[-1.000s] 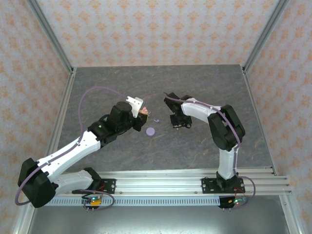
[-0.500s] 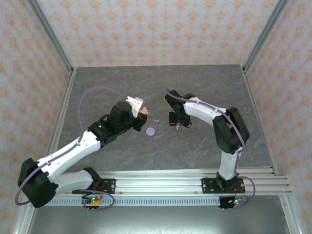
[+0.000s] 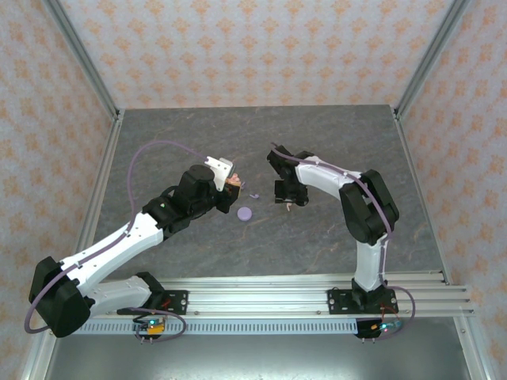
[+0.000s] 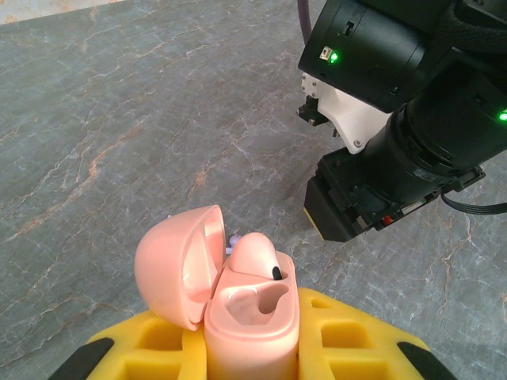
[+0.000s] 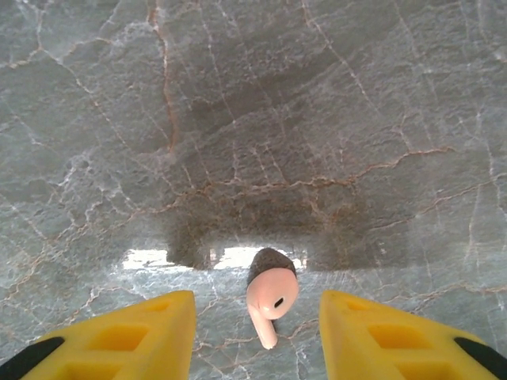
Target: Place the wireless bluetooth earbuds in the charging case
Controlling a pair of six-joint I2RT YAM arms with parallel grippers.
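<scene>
Your left hand (image 3: 230, 185) is pinching the pink charging case (image 4: 252, 321) upright between its yellow fingers (image 4: 348, 340), pressed against both sides of the case body. The lid (image 4: 176, 267) is swung open to the left in the left wrist view. One pink earbud (image 4: 253, 255) already sits in the far slot of the case, its rounded head standing above the rim, while the near slot (image 4: 257, 299) is bare. Just behind the case in that view you can make out a small pale lilac piece (image 4: 234, 240) on the surface (image 3: 317, 150), too small to identify with certainty. From the top view a lilac earbud (image 3: 254, 195) lies on the surface between the two hands, and a purple disc (image 3: 245, 213) lies just below it, near the left hand. Your right hand (image 3: 286, 197) is low over the surface, to the right of the lilac earbud, with its fingers (image 5: 127, 336) spread and holding nothing. In the right wrist view the second pink earbud (image 5: 271, 297) lies on the surface in the gap between those fingers, touching neither, with its dark tip pointing away from the camera and its stem pointing toward it. The two hands face each other, near but apart, with the right hand's black body in plain sight beyond the open case.
</scene>
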